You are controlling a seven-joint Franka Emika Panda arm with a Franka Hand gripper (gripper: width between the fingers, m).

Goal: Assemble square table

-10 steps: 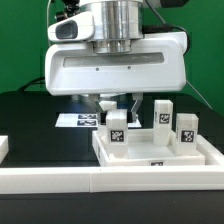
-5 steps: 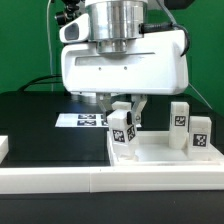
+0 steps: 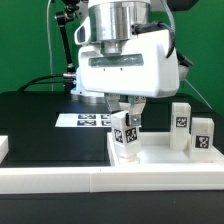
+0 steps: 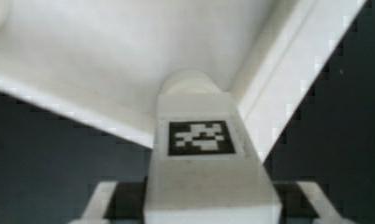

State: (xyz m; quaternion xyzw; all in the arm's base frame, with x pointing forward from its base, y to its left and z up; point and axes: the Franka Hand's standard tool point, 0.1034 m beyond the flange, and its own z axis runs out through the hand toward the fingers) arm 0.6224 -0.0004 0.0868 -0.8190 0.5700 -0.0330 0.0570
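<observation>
While a leg post (image 3: 125, 133) is gripped upright by the jaws, it is held over the tabletop's (image 3: 160, 160) near corner, probably for seating there.

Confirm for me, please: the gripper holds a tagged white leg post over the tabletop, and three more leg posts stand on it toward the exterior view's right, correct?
Not quite: only two leg posts stand toward the exterior view's right, not three, as the exterior view shows. The rest holds: the gripper is shut on a tagged white leg post over the tabletop.
</observation>
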